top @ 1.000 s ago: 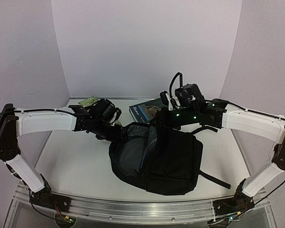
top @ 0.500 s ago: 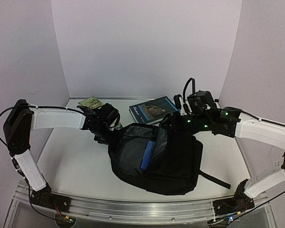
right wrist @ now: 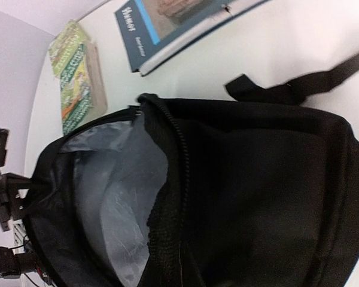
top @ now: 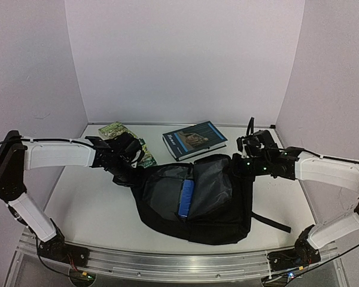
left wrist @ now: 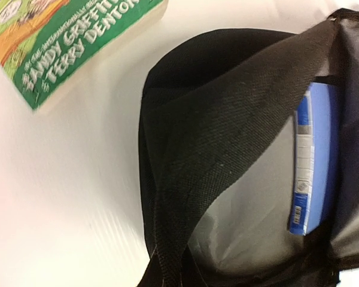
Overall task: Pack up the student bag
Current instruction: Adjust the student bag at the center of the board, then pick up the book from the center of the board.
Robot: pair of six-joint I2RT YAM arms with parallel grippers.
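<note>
The student bag [top: 218, 206] lies in the middle of the table, a big black backpack with its mouth held wide and its grey lining [top: 161, 194] showing. A blue book [top: 186, 199] stands inside it, and the left wrist view shows the same blue book [left wrist: 314, 173] in the bag. My left gripper [top: 130, 174] is shut on the bag's left rim [left wrist: 185, 179]. My right gripper [top: 235, 166] is shut on the opposite zippered rim [right wrist: 167, 203]. Each wrist view shows its own fingertips at the bottom edge; the fabric runs down between them.
A green paperback [top: 122, 134] lies at the back left, just behind my left arm. A grey-blue hardback [top: 194, 139] lies at the back centre. A shoulder strap [top: 274, 224] trails off the bag to the right.
My left gripper went from open to shut on the bag's left rim. My right arm pulled its rim rightward and lower. The opening widened and the blue book inside came into view.
</note>
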